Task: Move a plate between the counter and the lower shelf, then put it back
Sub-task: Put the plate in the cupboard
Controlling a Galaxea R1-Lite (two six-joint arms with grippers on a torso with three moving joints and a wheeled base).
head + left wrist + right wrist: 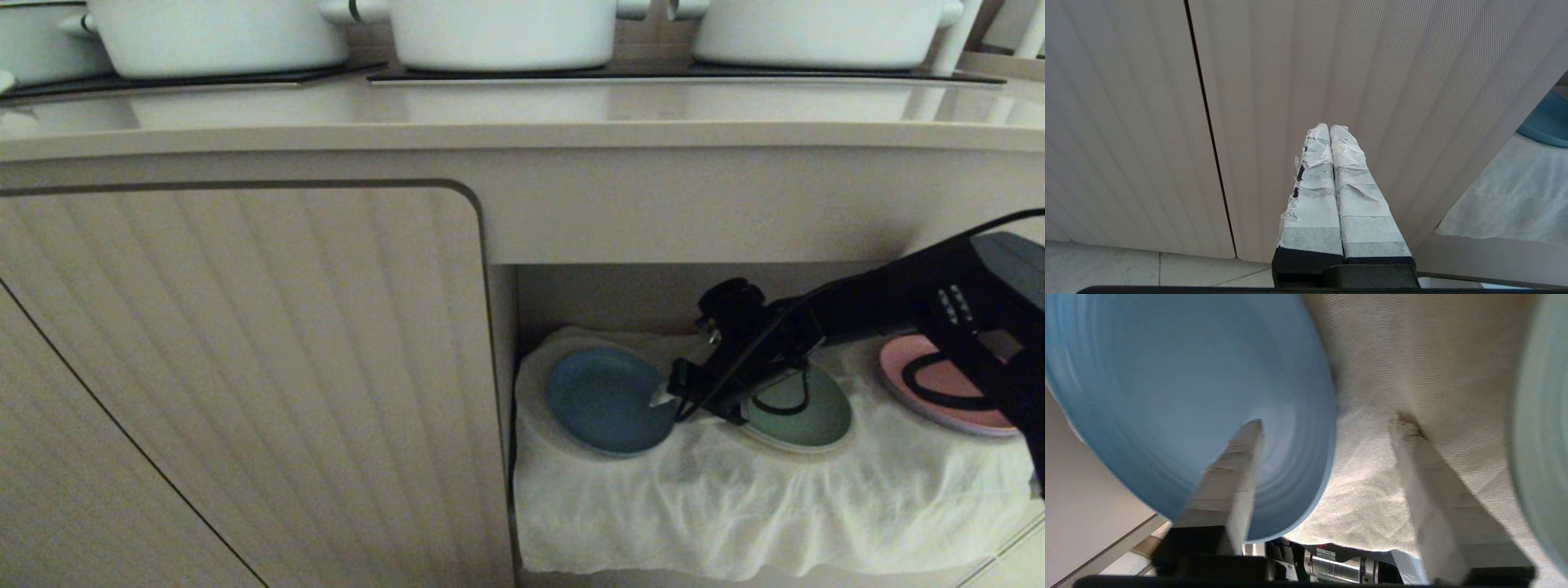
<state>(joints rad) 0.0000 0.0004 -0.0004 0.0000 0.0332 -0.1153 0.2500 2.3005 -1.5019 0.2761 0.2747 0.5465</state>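
The light-blue plate (608, 400) lies flat on the white cloth of the lower shelf (735, 506), at its left end. My right gripper (663, 398) reaches into the recess at the plate's right rim. In the right wrist view the right gripper (1327, 422) is open. One taped finger (1241, 457) lies over the plate (1167, 375), the other finger (1421, 465) over the cloth. The rim sits loose between them. The counter (522, 114) runs above. My left gripper (1329, 128) is shut and empty, parked facing the ribbed cabinet door (1331, 61).
A green plate (804, 412) and a pink plate (939, 384) lie on the cloth to the right, partly behind my right arm. White pots (502, 33) stand on the black cooktop. The ribbed door (245, 367) closes the cabinet on the left.
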